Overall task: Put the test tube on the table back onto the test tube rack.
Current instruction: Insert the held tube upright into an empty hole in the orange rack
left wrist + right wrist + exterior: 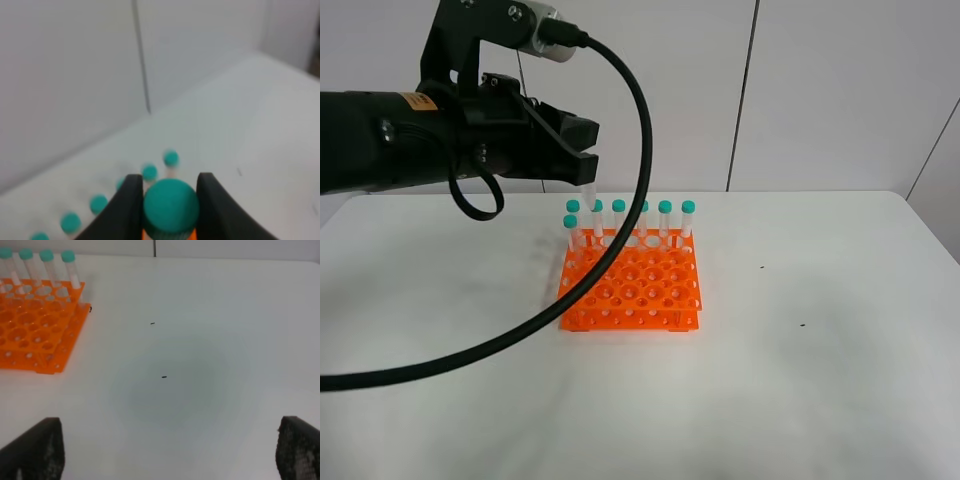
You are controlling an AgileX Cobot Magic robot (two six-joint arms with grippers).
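Observation:
In the exterior high view my left gripper [587,152] is shut on a test tube [589,194] and holds it upright above the back left corner of the orange test tube rack [630,285]. The left wrist view shows the tube's teal cap [171,207] clamped between the black fingers [129,206]. Several like tubes [665,220] stand in the rack's back row, and one [570,232] stands just in front at the left. My right gripper [167,460] is open and empty over the white table [200,390], to the right of the rack [35,335].
A thick black cable [620,250] loops from the left arm across the front left of the table [800,380]. A few small dark specks [163,376] lie on the table right of the rack. A white panelled wall [820,90] stands behind.

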